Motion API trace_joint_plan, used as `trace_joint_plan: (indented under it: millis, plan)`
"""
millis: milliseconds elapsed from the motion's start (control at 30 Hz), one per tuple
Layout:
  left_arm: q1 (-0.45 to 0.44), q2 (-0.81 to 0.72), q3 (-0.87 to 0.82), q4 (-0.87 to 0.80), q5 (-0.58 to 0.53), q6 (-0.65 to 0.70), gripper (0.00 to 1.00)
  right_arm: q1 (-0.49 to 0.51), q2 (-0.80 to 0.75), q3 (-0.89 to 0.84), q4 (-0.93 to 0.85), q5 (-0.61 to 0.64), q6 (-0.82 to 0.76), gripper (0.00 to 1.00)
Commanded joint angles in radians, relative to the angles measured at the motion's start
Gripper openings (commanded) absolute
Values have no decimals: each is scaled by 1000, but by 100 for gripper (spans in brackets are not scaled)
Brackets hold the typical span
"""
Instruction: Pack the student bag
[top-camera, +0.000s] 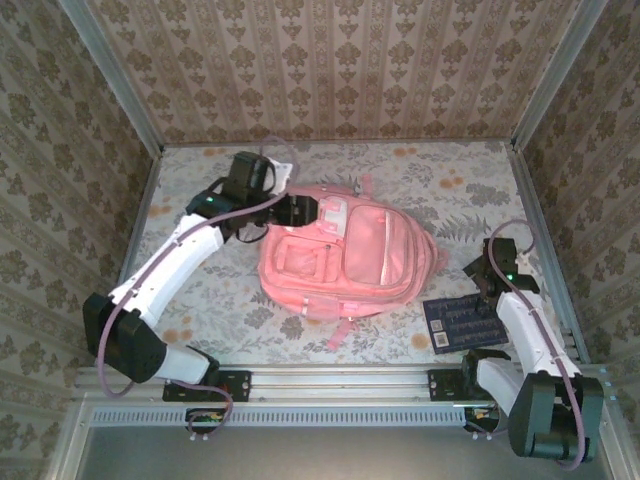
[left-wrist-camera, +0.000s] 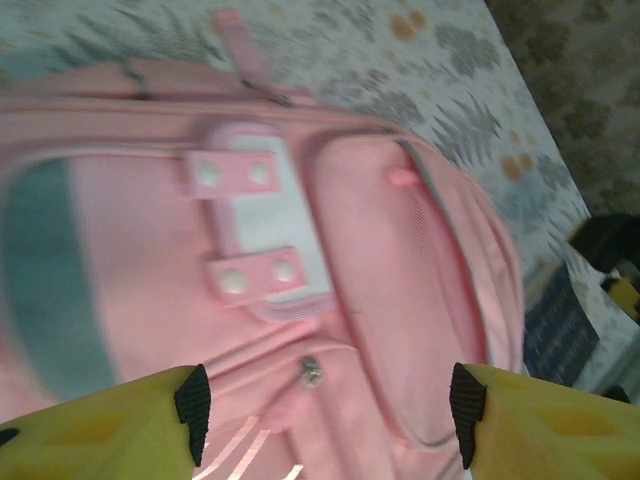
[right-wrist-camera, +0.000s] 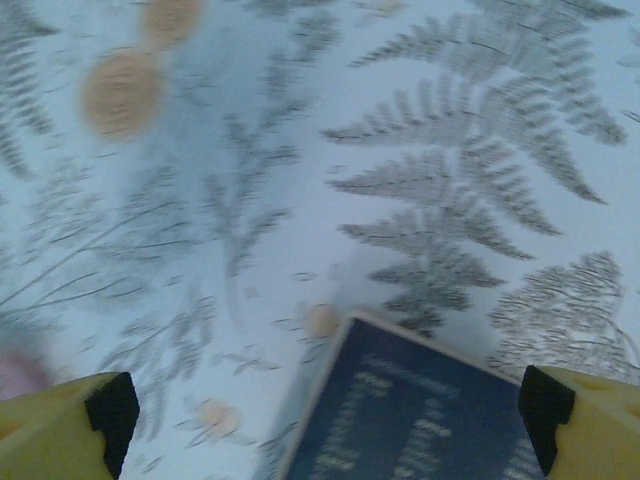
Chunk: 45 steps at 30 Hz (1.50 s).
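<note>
The student bag (top-camera: 345, 255) lies flat in the middle of the table (top-camera: 450, 190), front panels up, with a strap trailing toward the near edge. The left gripper (left-wrist-camera: 330, 402) hangs over the bag's far left end, jaws wide apart and holding nothing, and a small metal zip pull (left-wrist-camera: 312, 372) shows between the fingers. Just beside the bag's near right side lies a dark blue book (top-camera: 462, 322). The right gripper (right-wrist-camera: 330, 405) hovers above the book's far edge, jaws likewise spread and empty.
</note>
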Motion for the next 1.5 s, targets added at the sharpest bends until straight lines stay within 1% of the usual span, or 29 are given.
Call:
trace_joint_plan:
  millis: [0,100,200,333,467,500,600,667,700,733,833,900,967,1033,1100,1167,1300,1400,1467]
  plan:
    - [-105,90,25,38,41,-50,68,-49,-14,-50,25,17,43,100]
    - [-204,210,90,65,86,-79,68,-93,17,-68,81,-39,37,100]
    - [-288,321,188,61,123,-87,68,-101,65,-70,131,-132,21,100]
    - [-351,425,279,57,197,-98,68,-93,127,-78,175,-255,14,100]
    - [-371,473,314,39,262,-71,68,-46,137,-97,194,-337,31,100]
    - [-373,480,316,30,313,-64,68,-30,129,-103,198,-357,38,100]
    - [-377,484,299,9,375,-38,68,23,116,-128,225,-424,66,100]
    - [-373,464,255,16,377,-31,69,79,113,-138,236,-442,89,100]
    - [-370,452,224,29,386,-36,69,119,103,-125,206,-409,87,100]
    - [-364,443,197,40,392,-39,69,140,89,-124,206,-412,86,100]
    - [-353,411,125,56,371,-36,69,202,48,-139,233,-458,117,99]
    - [-351,402,90,62,363,-32,69,268,33,-133,233,-444,128,99]
    - [-351,400,61,66,365,-30,69,309,39,-125,234,-446,143,99]
    - [-352,400,38,75,362,-33,69,340,51,-122,245,-445,147,99]
    - [-352,407,33,78,365,-35,69,360,67,-108,261,-455,116,99]
    - [-360,422,50,65,367,-30,69,364,73,-55,174,-400,64,99]
    - [-393,469,127,7,336,6,69,361,-1,31,-67,-208,33,100]
    - [-411,531,182,-31,297,27,69,362,-50,51,-185,-124,71,100]
    - [-409,563,193,-28,275,28,69,362,-51,55,-246,-107,114,100]
